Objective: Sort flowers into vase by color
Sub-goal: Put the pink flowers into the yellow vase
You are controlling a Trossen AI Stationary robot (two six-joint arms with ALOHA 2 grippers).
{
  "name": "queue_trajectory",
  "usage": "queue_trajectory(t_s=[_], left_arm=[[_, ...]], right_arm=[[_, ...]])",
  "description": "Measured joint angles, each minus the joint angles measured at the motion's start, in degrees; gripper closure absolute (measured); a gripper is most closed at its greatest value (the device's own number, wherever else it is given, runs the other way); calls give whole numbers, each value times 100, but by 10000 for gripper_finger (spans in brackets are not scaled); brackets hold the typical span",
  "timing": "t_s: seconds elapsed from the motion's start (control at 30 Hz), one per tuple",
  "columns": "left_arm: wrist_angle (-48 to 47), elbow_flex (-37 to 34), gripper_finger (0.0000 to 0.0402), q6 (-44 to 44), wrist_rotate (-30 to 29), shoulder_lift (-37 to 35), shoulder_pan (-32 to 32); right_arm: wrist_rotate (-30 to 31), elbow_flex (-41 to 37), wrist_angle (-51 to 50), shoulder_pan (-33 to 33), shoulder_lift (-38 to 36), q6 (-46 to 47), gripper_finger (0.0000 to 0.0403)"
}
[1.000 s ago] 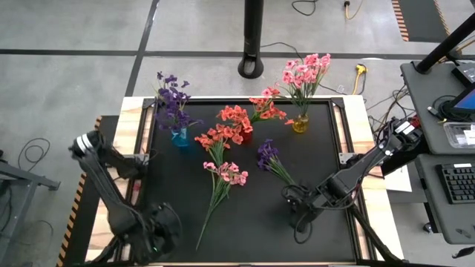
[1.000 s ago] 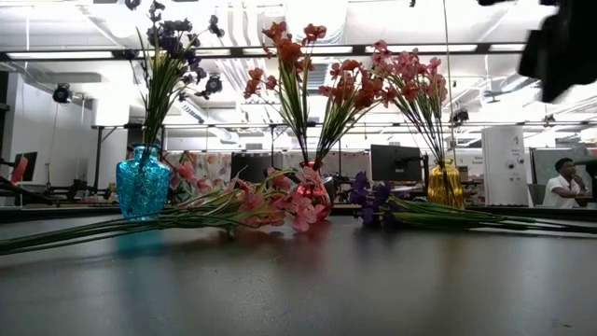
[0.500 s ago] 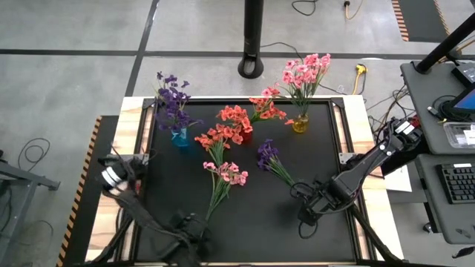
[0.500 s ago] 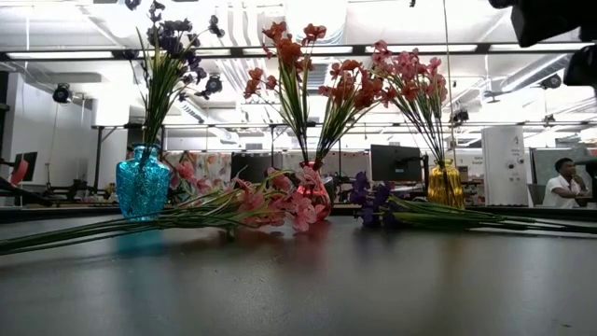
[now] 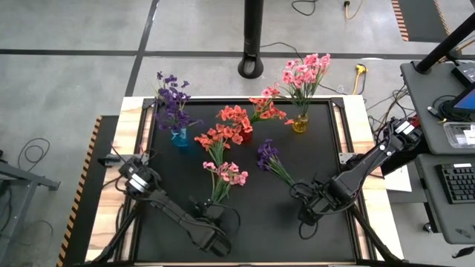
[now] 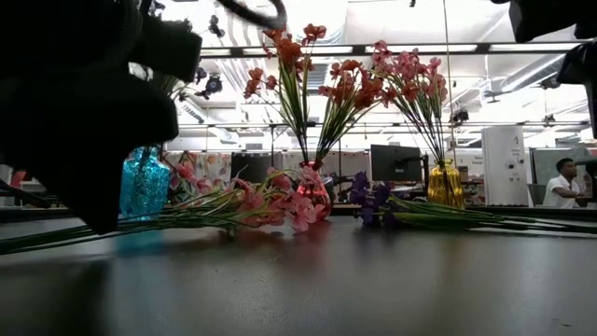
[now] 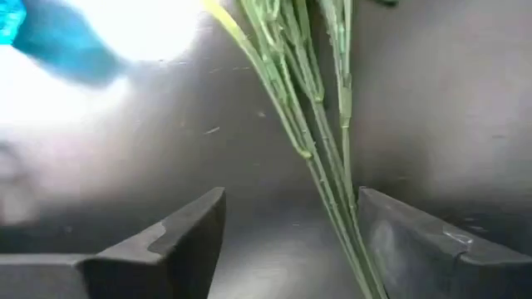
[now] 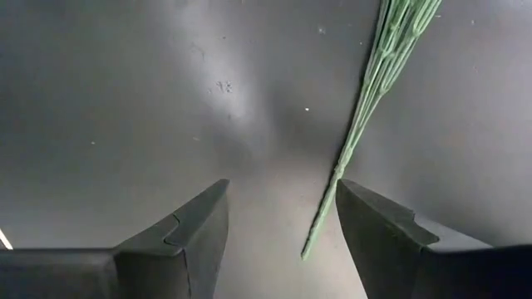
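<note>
Down low over the black desk (image 5: 252,222), left pincer (image 7: 287,241) with fingers apart, nothing clamped — green stems of the pink sprig (image 7: 307,124) running between them, blossoms (image 5: 228,173) farther ahead, blue vase (image 5: 179,137) with purple flowers beyond. Right pincer (image 8: 278,228) likewise spread and empty, hovering just over the desk; cut end of the purple sprig's stem (image 8: 366,108) lying between the fingers, nearer one of them, its blooms (image 5: 267,154) farther ahead. Coral sprig (image 5: 215,137) lying loose beside the red vase (image 5: 245,136); yellow vase (image 5: 300,124) holding pink flowers.
</note>
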Motion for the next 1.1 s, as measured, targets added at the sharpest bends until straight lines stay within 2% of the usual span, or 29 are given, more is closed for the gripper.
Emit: queue_trajectory(t_s=[0.23, 0.43, 0.57, 0.77, 1.0, 1.1], left_arm=[[131, -125, 185, 29, -45, 18, 18], [677, -222, 227, 636, 149, 11, 136], [775, -220, 281, 743, 212, 7, 192], [723, -220, 386, 958, 307, 7, 204], [691, -215, 398, 1587, 555, -262, 163], [694, -213, 400, 1883, 495, -561, 78]], right_arm=[[140, 0, 57, 0, 0, -3, 193], [140, 0, 141, 0, -2, -1, 193], [140, 0, 156, 0, -2, -3, 193], [144, 0, 172, 0, -2, -113, 193], [151, 0, 174, 9, -2, -272, 193], [385, 0, 228, 104, -2, -361, 193]])
